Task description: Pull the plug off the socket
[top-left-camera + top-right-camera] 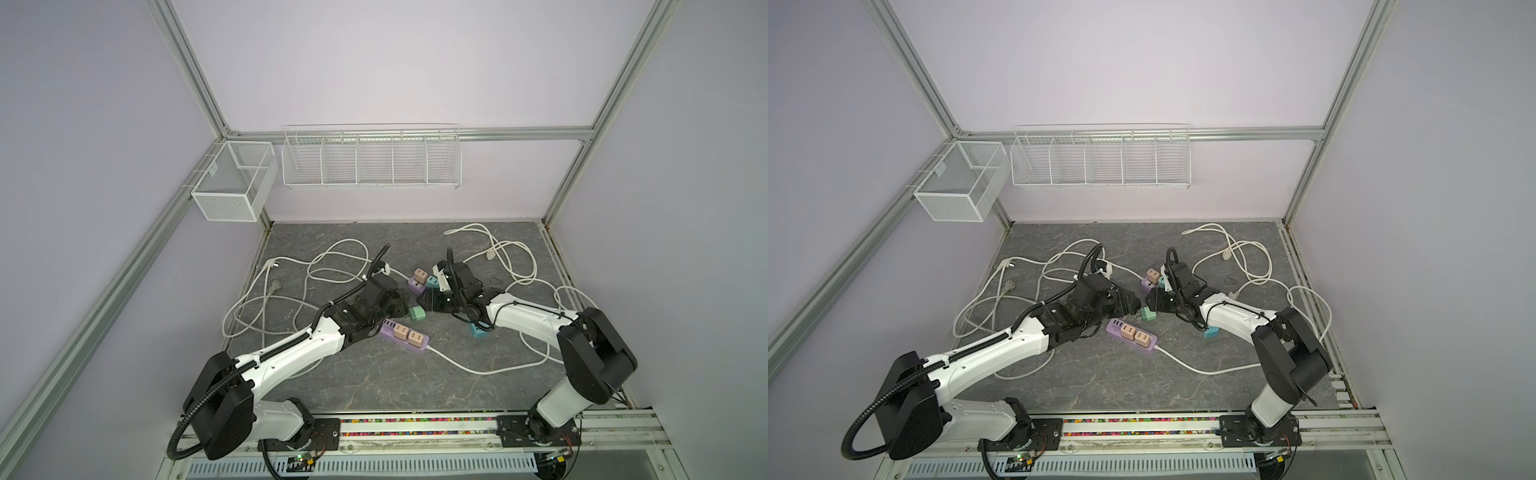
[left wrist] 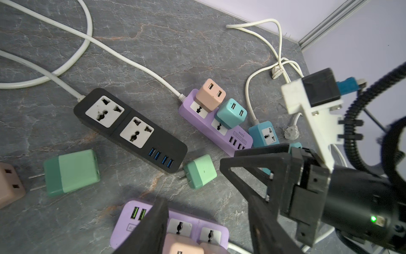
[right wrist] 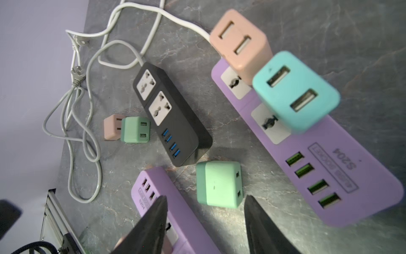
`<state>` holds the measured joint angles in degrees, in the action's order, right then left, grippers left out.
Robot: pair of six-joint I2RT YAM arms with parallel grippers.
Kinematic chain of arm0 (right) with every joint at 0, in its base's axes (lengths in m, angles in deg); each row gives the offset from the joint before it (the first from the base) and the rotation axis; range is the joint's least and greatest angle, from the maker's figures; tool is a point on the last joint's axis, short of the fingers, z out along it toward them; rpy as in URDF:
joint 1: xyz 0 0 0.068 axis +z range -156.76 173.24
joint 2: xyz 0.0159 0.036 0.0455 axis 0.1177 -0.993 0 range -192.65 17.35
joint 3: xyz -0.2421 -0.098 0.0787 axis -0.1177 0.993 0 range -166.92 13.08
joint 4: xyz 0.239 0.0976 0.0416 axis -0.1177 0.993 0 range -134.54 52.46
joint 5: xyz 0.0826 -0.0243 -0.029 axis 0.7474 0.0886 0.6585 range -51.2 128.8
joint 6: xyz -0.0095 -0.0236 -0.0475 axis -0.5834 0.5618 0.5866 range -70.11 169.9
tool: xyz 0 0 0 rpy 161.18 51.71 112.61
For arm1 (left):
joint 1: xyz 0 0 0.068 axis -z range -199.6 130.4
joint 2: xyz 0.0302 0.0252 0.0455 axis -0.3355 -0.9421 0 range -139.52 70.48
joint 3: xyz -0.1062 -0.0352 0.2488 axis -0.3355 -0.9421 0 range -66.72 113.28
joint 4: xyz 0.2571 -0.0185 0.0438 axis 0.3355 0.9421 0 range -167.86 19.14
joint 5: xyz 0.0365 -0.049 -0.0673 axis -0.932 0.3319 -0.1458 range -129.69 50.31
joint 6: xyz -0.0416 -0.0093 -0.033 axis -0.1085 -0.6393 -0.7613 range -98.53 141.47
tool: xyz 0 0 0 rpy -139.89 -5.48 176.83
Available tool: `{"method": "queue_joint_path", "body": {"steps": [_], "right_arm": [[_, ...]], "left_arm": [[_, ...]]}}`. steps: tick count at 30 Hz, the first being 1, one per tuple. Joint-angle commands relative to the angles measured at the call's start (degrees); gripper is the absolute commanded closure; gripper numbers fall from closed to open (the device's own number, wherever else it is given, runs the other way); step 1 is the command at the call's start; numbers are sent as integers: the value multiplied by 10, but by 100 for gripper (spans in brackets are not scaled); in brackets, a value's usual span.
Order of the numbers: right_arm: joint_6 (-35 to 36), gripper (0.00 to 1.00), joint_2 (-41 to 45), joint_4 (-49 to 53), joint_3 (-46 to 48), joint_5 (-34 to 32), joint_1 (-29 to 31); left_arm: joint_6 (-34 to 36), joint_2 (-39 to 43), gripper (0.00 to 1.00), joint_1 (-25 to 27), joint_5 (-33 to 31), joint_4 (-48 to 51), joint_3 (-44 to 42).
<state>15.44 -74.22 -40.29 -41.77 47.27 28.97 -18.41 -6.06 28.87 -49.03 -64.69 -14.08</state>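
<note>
The green plug [image 3: 217,184] lies loose on the grey surface [image 1: 374,386], low in the centre of the right wrist view, just beside the end of the black power strip [image 3: 173,114]. The right end effector [image 3: 206,199] is released, its fingers spread with the plug just ahead between them. In a top view the left end effector [image 1: 401,305] hovers just left of the plug, fingers apart, grasping nothing.

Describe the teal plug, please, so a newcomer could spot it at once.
On the dark table, find the purple power strip nearer the back wall. Of its two cube plugs, it is the teal plug, nearer the USB ports than the pink plug.
</note>
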Motion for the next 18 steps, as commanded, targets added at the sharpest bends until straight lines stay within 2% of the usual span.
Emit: {"method": "queue_joint_path", "body": {"steps": [1, 8, 13, 18], "right_arm": [[38, 37, 52, 61, -8, -23, -3], [92, 31, 124, 191, -29, -46, -21], [105, 25, 182, 262, -22, -97, -47], [101, 23, 205, 323, -20, -125, -87]], "left_arm": [[-19, -21, 40, -2, 31, -30, 31], [-61, -88, 40, 13, 88, -77, 65], [-92, -149, 40, 42, 106, -80, 110], [-135, -207, 40, 53, 129, -106, 138]]}}
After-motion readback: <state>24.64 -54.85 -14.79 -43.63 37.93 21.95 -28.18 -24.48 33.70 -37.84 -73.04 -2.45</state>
